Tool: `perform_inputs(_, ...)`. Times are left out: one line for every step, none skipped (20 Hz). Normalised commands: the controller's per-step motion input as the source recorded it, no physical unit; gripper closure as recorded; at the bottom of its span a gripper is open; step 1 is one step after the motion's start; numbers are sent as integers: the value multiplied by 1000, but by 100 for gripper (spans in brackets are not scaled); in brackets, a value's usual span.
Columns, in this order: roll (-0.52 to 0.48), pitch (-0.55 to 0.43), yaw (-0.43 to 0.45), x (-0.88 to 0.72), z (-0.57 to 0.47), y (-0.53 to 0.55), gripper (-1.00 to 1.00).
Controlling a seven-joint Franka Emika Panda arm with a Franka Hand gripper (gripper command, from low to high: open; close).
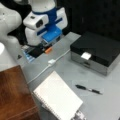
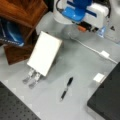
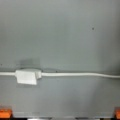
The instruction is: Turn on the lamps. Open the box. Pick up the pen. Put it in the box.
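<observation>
The pincer [image 1: 47, 50] hangs high over the far side of the desk [image 1: 100, 100], orange fingertips [image 3: 5, 112] at the bottom corners of the wrist view; whether it is open I cannot tell, and it holds nothing. Under it runs the white cable [image 3: 80, 74] with its inline switch [image 3: 26, 77], bare grey surface all round. The box [image 1: 96, 51] sits at a front view's right, black lid down, white latch [image 1: 86, 55] on its front edge. The pen [image 1: 88, 89] lies flat on open desk, near the box's front and apart from the white notebook [image 1: 57, 98], with room on every side. The notebook lies just beside the brown cabinet [image 1: 15, 95]. The lampshade [image 1: 7, 17] shows at a front view's top left edge.
</observation>
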Motion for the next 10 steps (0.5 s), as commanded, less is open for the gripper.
perform_inputs(13, 152, 182, -11, 7, -2, -100)
perform_inputs(16, 179, 198, -18, 11, -3, -100)
perform_inputs(17, 185, 202, -22, 13, -5, -100)
perform_inputs(17, 185, 200, -17, 18, -7, -100)
perform_inputs(18, 176, 186, -6, 25, -11, -100)
perform_inputs(58, 252, 199, -46, 14, 1, -100)
perform_inputs(32, 256, 202, -103, 16, 20, -100)
perform_inputs(25, 250, 188, -133, 18, 31, -100)
perform_inputs(23, 238, 171, -138, 25, 37, -100)
perform_inputs(0, 195, 160, -167, 33, 62, -100)
